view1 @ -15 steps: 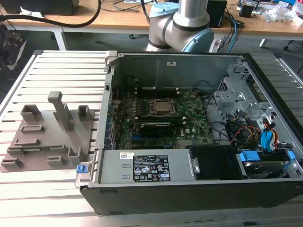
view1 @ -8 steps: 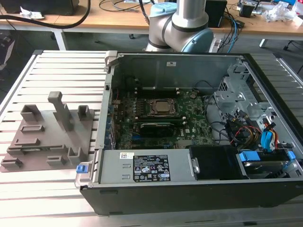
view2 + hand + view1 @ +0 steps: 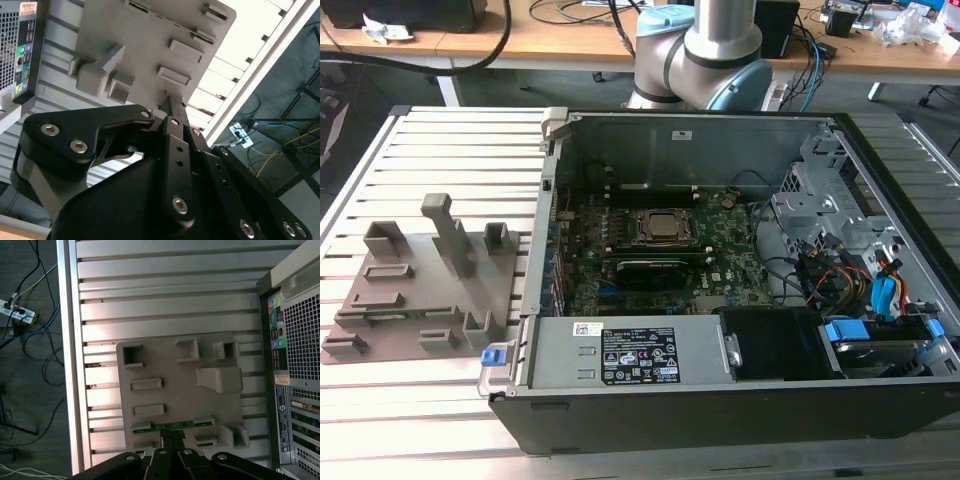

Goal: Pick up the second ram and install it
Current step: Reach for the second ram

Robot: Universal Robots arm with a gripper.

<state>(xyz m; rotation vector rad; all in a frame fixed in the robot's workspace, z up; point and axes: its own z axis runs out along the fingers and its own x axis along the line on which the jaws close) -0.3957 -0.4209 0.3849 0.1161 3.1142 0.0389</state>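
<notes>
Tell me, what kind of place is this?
Probably a robotics lab or test workshop: an open computer case lies on a slatted metal table, a robot arm stands behind it, and cable-strewn desks line the back.

Open slatted table (image 3: 165, 295) around the grey tray (image 3: 175, 400); brackets (image 3: 204, 420) flanking the second ram (image 3: 172, 426), computer case (image 3: 295, 340) alongside.

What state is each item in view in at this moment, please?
second ram: standing on edge in the holder tray, not lifted.
gripper: high above the tray, clear of the second ram.
holder tray: flat on the slatted table, beside the case.
computer case: lying on its side, open, motherboard exposed.
</notes>
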